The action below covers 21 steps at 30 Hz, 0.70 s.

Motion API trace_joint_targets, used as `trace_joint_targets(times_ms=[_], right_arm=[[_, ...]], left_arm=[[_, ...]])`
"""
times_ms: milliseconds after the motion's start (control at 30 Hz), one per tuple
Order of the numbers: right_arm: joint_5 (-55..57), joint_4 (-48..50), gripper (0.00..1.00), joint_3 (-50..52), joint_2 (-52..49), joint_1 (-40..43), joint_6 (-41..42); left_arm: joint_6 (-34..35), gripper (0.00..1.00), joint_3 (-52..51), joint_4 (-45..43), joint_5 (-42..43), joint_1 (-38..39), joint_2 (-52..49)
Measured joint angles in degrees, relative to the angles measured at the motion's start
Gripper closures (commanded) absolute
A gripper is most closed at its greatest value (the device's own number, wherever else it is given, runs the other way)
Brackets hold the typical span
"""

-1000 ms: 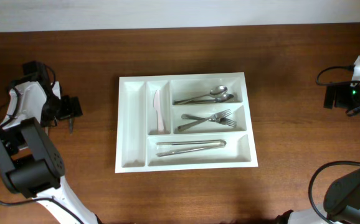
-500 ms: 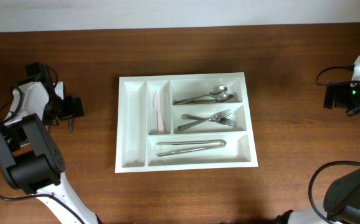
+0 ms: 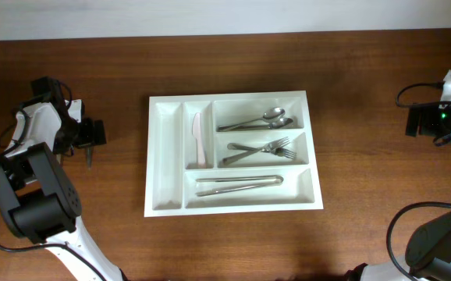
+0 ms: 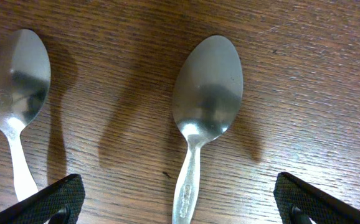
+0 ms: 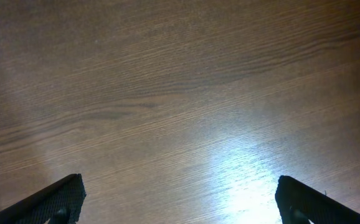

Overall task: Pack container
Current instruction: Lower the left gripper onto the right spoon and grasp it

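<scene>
The container [image 3: 166, 156], a white five-compartment tray, sits mid-table. It holds a white plastic knife [image 3: 200, 139], two spoons [image 3: 258, 120], forks [image 3: 261, 150] and tongs [image 3: 239, 184]. My left gripper [image 3: 91, 134] is at the far left, low over the wood, and open. In the left wrist view its fingers [image 4: 180, 200] straddle the handle of a metal spoon [image 4: 206, 93] lying bowl away from me. A second spoon [image 4: 15, 78] lies to its left. My right gripper [image 3: 417, 121] is at the far right. It is open over bare wood [image 5: 180, 193] and holds nothing.
The container's leftmost narrow compartment [image 3: 165, 183] holds nothing. Black cables [image 3: 413, 92] loop near the right arm. The arm bases stand at the front left [image 3: 34, 199] and the front right [image 3: 436, 242]. The table's far edge meets a white wall.
My left gripper has shifted slightly. The right arm and the container's contents have not moved.
</scene>
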<state>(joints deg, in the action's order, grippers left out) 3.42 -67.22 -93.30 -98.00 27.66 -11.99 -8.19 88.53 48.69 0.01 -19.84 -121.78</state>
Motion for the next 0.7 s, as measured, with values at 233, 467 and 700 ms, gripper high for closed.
trace_joint_targets(times_ms=[233,467,700], right_arm=[[0.0,0.0,0.01,0.0,0.0,0.0,0.0],[0.0,0.0,0.01,0.0,0.0,0.0,0.0],[0.0,0.0,0.01,0.0,0.0,0.0,0.0]], left_arm=[[-0.2,0.01,0.3,1.2,0.0,0.0,-1.7],[-0.4,0.01,0.4,1.2,-0.1,0.1,-1.9],[-0.4,0.11,0.4,0.5,0.0,0.1,-1.9]])
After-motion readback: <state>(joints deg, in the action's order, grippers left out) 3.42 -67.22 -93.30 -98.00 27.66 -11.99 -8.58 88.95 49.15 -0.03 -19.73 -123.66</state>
